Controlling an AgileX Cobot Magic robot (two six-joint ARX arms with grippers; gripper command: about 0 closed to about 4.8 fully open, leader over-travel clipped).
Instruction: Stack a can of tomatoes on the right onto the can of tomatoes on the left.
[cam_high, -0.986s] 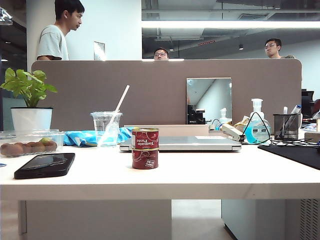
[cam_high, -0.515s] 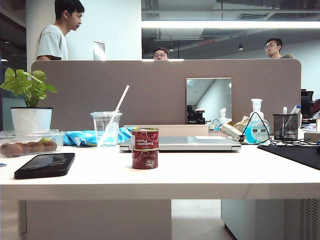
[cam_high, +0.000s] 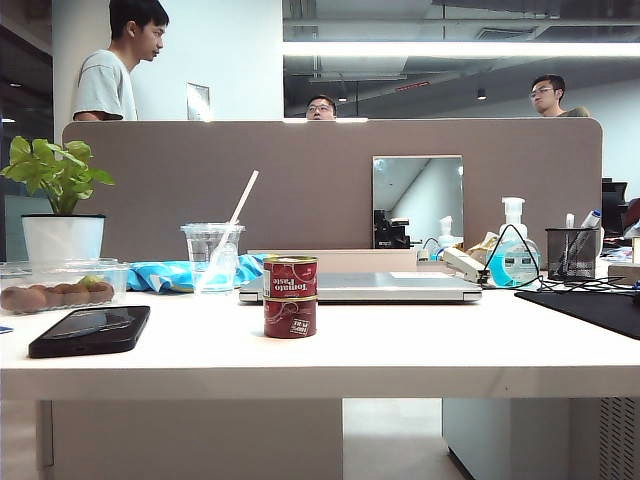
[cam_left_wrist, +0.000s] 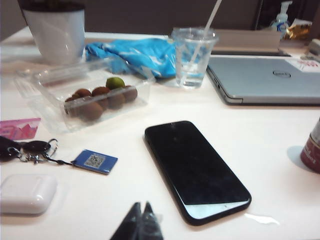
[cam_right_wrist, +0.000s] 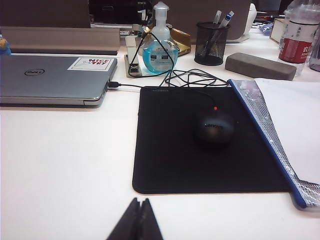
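A white tabletop (cam_high: 400, 350) carries the clutter. The lower red tin of tomato paste (cam_high: 290, 317) stands near its middle — the landmark. Just behind it lies a closed silver laptop (cam_high: 370, 288); to its left, a black slab phone (cam_high: 90, 330), a clear plastic tray of brown fruit (cam_high: 55, 290) and a clear straw cup (cam_high: 212, 257). Well right of the tin — a black mouse mat (cam_right_wrist: 205, 145).

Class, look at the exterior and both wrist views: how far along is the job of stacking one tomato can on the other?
Done: the upper can sits squarely on the lower can on the table. In hand: nothing; the left gripper is shut and empty near the phone, and the right gripper is shut and empty by the mouse pad, both away from the stack. Left: nothing visible.
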